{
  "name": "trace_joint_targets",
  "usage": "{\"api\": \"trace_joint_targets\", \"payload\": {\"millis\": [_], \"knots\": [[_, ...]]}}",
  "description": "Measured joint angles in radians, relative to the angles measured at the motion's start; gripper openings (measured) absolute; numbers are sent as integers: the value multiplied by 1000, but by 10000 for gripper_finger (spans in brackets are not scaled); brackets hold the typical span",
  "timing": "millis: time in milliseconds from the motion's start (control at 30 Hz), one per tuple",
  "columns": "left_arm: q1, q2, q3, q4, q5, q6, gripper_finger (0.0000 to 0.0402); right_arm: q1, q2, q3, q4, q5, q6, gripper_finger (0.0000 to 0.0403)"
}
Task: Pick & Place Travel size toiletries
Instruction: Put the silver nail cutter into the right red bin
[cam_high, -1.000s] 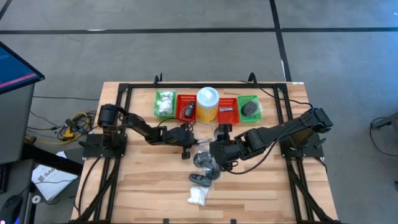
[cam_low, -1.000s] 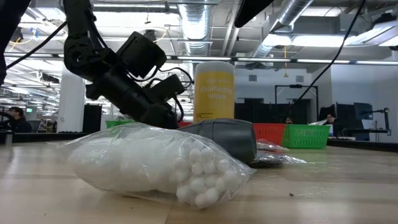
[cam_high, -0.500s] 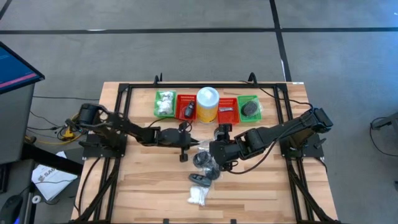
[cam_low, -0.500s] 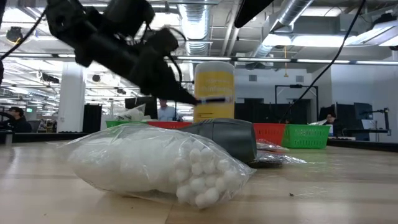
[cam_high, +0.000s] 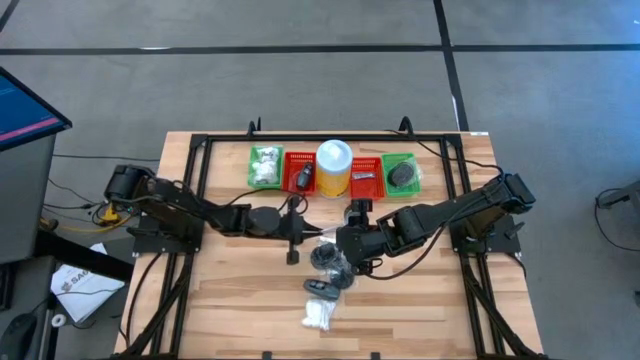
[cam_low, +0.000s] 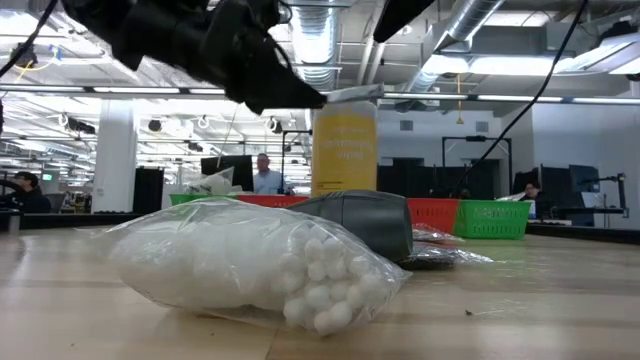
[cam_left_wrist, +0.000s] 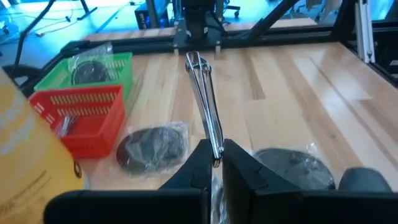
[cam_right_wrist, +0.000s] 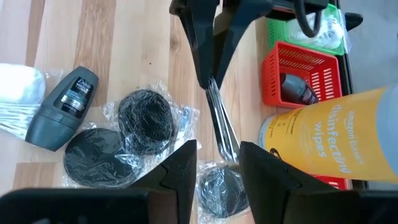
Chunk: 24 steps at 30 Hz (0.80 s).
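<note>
My left gripper (cam_left_wrist: 214, 155) is shut on a long silvery metal piece (cam_left_wrist: 204, 93), raised above the table's middle in front of the yellow canister (cam_high: 334, 165). The piece also shows in the right wrist view (cam_right_wrist: 222, 127) and in the low view (cam_low: 352, 93). My right gripper (cam_right_wrist: 217, 152) hangs open over the dark discs in clear wrappers (cam_right_wrist: 144, 118), holding nothing. On the boards nearer the front edge lie a grey deodorant stick (cam_high: 322, 287) and a clear bag of white cotton balls (cam_low: 250, 265). My left gripper pinches one end of the silvery piece (cam_left_wrist: 216, 144) between its two fingers. The fingers come from the table's left, slanting slightly downward, in line with the piece. The rest of it sticks out ahead of the fingertips, lifted clear of the table.
Along the far side stand a green basket with cotton (cam_high: 265, 167), a red basket with a dark item (cam_high: 300, 176), the canister, a second red basket (cam_high: 366, 178) and a green basket with a dark disc (cam_high: 402, 174). A black frame (cam_high: 205, 150) borders the table.
My left gripper has risen from close above the table and drawn back a little toward the table's left edge, staying shut on the silvery piece. The piece has come up with it, well clear of the boards.
</note>
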Motion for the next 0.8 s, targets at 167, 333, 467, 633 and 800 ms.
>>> {"api": "trace_joint_targets", "payload": {"millis": [167,333,467,633,800], "knots": [[-16,4,60,-37,-2,46,6,0,0,0,0,0,-2,113],[-25,4,94,-83,-5,59,6,0,0,0,0,0,-2,113],[-37,4,104,-90,-9,73,6,0,0,0,0,-1,-2,113],[-37,4,125,-91,-8,79,6,0,0,0,0,-1,-2,113],[-41,4,154,-104,-9,100,6,-1,0,0,0,0,-2,113]]}}
